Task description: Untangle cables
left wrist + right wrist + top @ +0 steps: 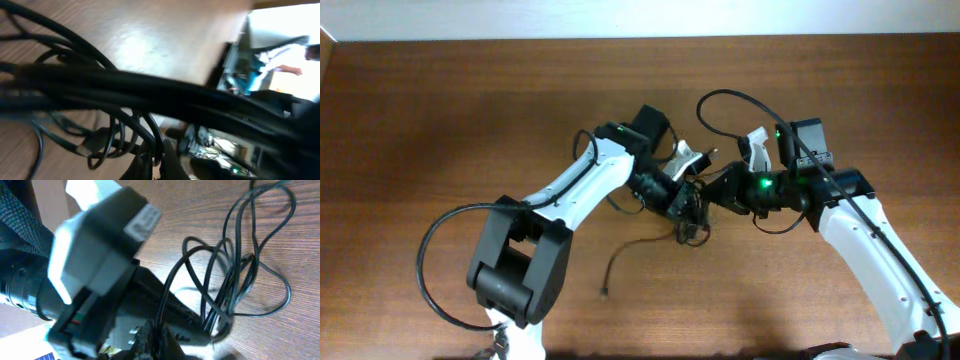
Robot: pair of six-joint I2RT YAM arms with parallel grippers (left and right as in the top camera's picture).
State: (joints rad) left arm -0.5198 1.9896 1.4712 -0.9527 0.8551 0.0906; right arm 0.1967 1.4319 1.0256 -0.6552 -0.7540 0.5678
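Observation:
The cables (690, 222) are a knot of thin black cords at the middle of the table, with one loose end (609, 281) trailing toward the front. My left gripper (682, 198) and right gripper (718, 190) meet over the knot, almost touching. In the left wrist view the cables (125, 87) stretch across the frame as a blurred bundle, a plug (92, 142) hangs in loops below, and my left gripper (156, 157) is shut on one strand. In the right wrist view my right gripper (159, 339) is shut on a strand, with loops of cable (235, 275) spreading right.
The brown wooden table (440, 120) runs to a white wall at the back. Thick arm cables (740, 98) loop out beside the left arm (428, 262) and above the right arm. The left arm's white-and-black wrist (100, 255) fills the right wrist view's left side.

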